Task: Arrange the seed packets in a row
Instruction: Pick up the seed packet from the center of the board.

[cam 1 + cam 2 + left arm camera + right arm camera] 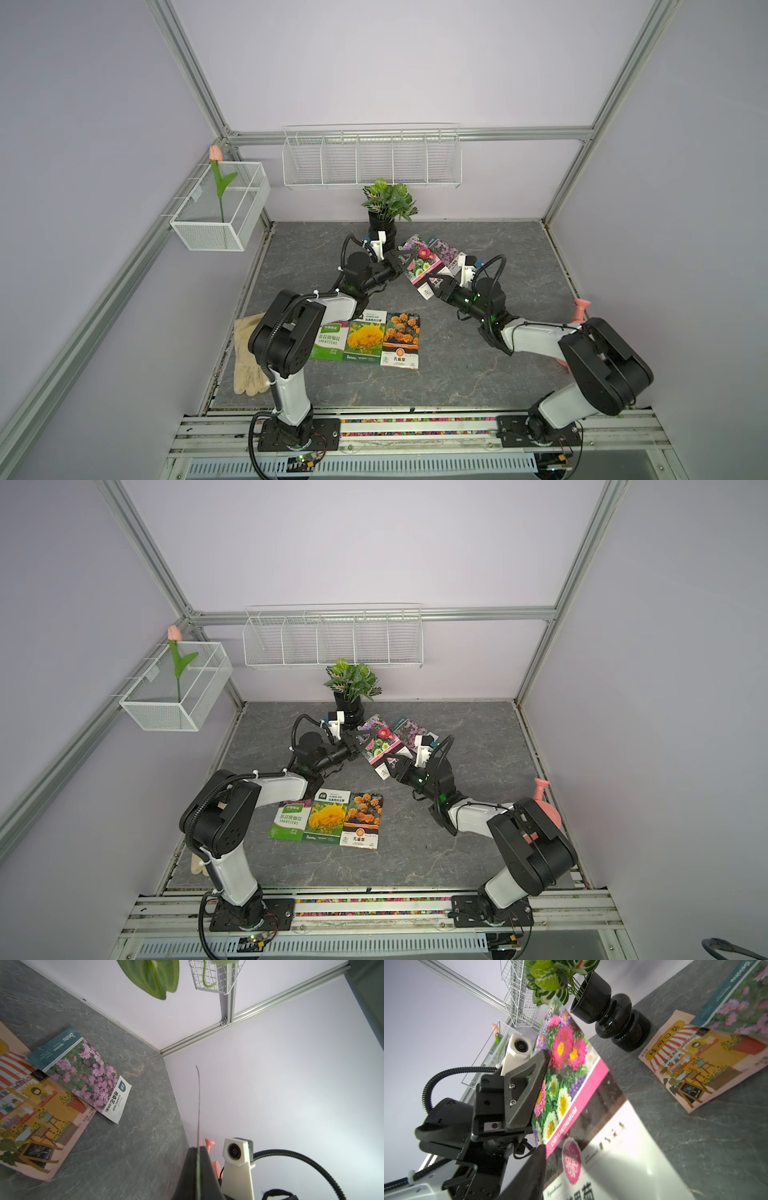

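The mixed pink seed packet [422, 262] [566, 1076] hangs tilted above the table at the back middle. My left gripper [401, 259] [198, 1151] is shut on its side edge; in the left wrist view the packet shows edge-on as a thin line. My right gripper [434, 286] stands open around the packet's white lower end, one of its fingers [535, 1167] apart from the sheet. Beneath, the lilac packet [87, 1072] overlaps the beige shopfront packet [31, 1109]. Green [330, 340], yellow [365, 338] and orange [401, 340] packets lie side by side near the front.
A potted plant in a black vase [384, 216] stands just behind the grippers. A cream glove [247, 357] lies at the left edge and a pink watering can [579, 309] at the right. A wire rack [372, 160] and a mesh basket [220, 208] hang on the walls.
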You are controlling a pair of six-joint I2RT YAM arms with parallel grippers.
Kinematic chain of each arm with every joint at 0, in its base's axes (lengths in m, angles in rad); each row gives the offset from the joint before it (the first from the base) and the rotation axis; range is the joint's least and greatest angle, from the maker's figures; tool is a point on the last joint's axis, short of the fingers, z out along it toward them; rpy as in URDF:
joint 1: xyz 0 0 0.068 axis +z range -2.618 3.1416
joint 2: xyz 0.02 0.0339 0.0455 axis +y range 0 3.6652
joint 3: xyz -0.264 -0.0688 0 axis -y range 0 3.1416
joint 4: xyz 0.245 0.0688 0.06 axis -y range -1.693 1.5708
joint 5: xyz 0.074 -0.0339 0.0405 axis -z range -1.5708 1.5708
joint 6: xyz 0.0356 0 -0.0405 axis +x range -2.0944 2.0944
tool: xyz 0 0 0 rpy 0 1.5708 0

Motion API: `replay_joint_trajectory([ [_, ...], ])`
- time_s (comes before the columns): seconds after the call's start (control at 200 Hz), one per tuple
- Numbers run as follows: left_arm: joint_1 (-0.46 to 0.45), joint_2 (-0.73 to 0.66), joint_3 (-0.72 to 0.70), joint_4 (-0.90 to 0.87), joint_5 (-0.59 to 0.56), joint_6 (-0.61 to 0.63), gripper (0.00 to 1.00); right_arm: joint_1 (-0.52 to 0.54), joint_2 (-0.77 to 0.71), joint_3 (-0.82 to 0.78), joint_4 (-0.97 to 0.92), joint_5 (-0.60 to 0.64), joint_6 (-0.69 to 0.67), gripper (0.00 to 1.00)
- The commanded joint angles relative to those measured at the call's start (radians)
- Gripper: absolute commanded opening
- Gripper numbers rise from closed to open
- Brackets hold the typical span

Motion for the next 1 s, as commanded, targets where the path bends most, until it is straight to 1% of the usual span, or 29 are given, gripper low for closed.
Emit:
replay_joint_trajectory([
  [0.0, -0.003, -0.057, -0.002, -0.067, 0.093, 0.035, 0.0, -0.028, -0.101, -0.01, -0.149, -0.055, -0.061, 0.73],
  [0.03, -0.004, -0.077, 0.002, -0.134, 0.117, 0.103, 0.0, -0.044, -0.137, -0.014, -0.2, -0.076, -0.078, 0.75],
  [0.105, -0.004, -0.132, 0.016, -0.324, 0.18, 0.222, 0.0, -0.094, -0.249, -0.035, -0.337, -0.121, -0.131, 0.78],
  [0.15, -0.004, -0.164, 0.022, -0.426, 0.215, 0.29, 0.0, -0.126, -0.327, -0.047, -0.425, -0.136, -0.167, 0.82],
  [0.24, -0.004, -0.21, 0.024, -0.537, 0.32, 0.364, 0.0, -0.179, -0.46, -0.048, -0.605, -0.175, -0.245, 0.87],
  [0.31, -0.005, -0.227, 0.016, -0.541, 0.403, 0.367, 0.0, -0.209, -0.519, -0.033, -0.706, -0.244, -0.285, 0.88],
  [0.385, -0.016, -0.229, 0.015, -0.532, 0.444, 0.357, 0.0, -0.228, -0.535, -0.024, -0.758, -0.326, -0.288, 0.88],
  [0.49, -0.047, -0.206, 0.031, -0.512, 0.459, 0.341, 0.0, -0.228, -0.524, -0.049, -0.705, -0.409, -0.234, 0.86],
  [0.64, -0.069, -0.146, 0.045, -0.408, 0.47, 0.264, 0.0, -0.229, -0.487, -0.092, -0.602, -0.459, -0.184, 0.82],
  [0.775, -0.075, -0.082, 0.071, -0.32, 0.473, 0.196, 0.0, -0.215, -0.407, -0.101, -0.508, -0.507, -0.13, 0.75],
  [0.85, -0.078, -0.053, 0.084, -0.291, 0.469, 0.171, 0.0, -0.209, -0.389, -0.106, -0.464, -0.524, -0.107, 0.66],
  [0.995, -0.08, -0.004, 0.113, -0.275, 0.452, 0.145, 0.0, -0.207, -0.409, -0.12, -0.472, -0.52, -0.108, 0.39],
])
